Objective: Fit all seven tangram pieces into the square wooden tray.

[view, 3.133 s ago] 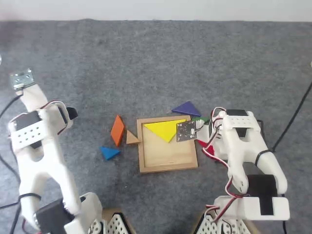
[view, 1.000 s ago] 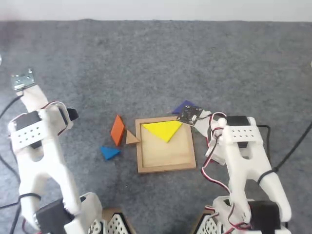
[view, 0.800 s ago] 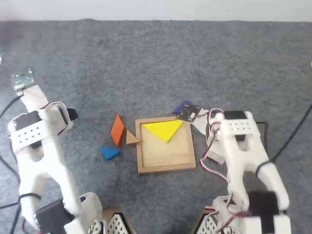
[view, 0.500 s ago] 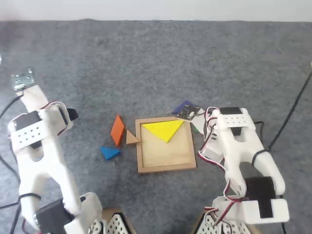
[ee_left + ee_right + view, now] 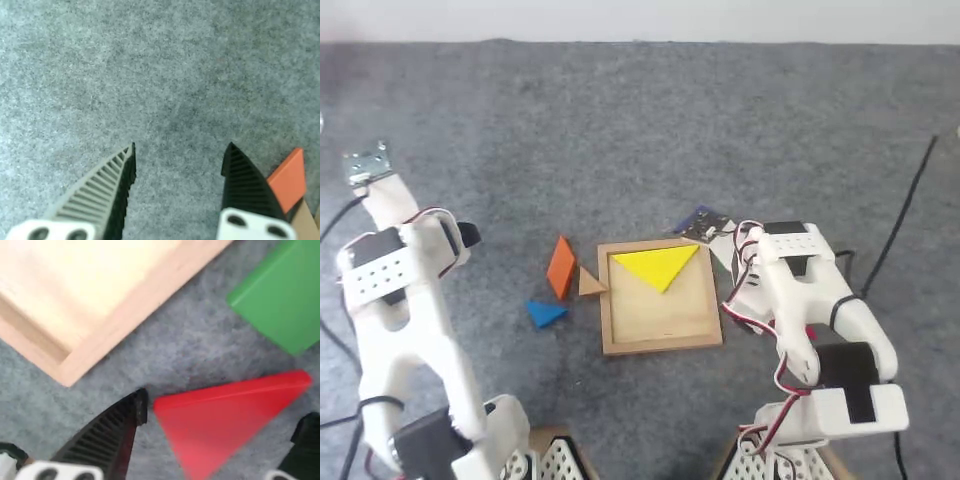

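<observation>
- The right gripper (image 5: 224,413) is spread wide and straddles the red wooden triangle (image 5: 215,426), apparently lined up to pinch it.
- That triangle lies flat on the grey carpet (image 5: 620,130), just outside the square wooden tray (image 5: 125,320) and near the green wooden piece (image 5: 280,305).
- The large yellow wooden triangle (image 5: 655,266) sits against the tray's far rim, leaving room for more pieces.
- The left gripper (image 5: 181,150), fingers apart and empty, hangs beside the orange wooden parallelogram (image 5: 287,177), probably waiting.

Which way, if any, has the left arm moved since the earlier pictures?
No. The left arm stays in the same place in the high view, just as far from the orange piece as before.
</observation>
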